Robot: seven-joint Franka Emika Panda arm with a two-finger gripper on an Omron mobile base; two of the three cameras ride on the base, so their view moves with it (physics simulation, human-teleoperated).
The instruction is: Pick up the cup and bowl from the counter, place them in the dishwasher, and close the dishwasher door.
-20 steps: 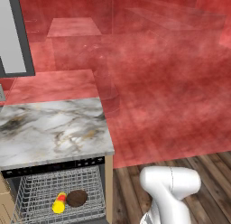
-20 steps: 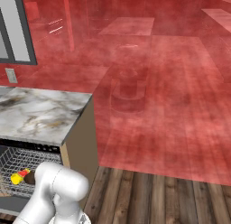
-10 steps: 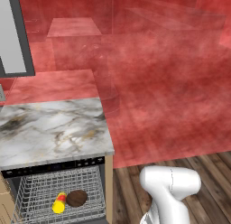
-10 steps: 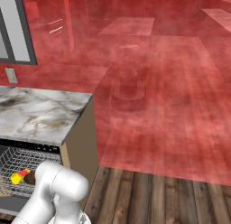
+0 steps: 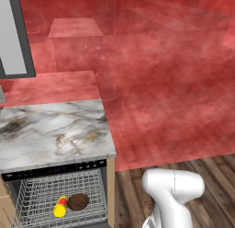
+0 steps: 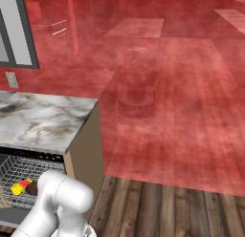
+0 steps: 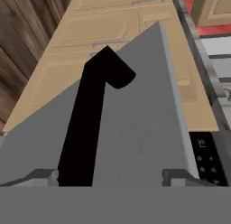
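The pincer (image 7: 108, 175) sits hard against the grey dishwasher door (image 7: 135, 119), its two small tips showing spread well apart and low in the hand view, with nothing gripped between them; the dark handle bar (image 7: 90, 123) of the door runs up between the tips, and whether they touch the panel cannot be told. Tan wooden cabinet fronts (image 7: 113, 33) lie beyond the door's edge.

In the left base view, the marble tabletop (image 5: 50, 130) stands at left over the open dishwasher (image 5: 59, 169), whose black control strip runs under the slab's edge. In the silver wire rack (image 5: 46, 195) the yellow cup (image 5: 59, 208) lies on its side, just beside the dark brown bowl (image 5: 78, 201); the two look to be touching. To the right, the white arm (image 5: 172, 195) rises from a dark plank floor (image 5: 211, 176). The room behind is a red-tinted haze, with a grey-framed panel (image 5: 13, 34) at far left.
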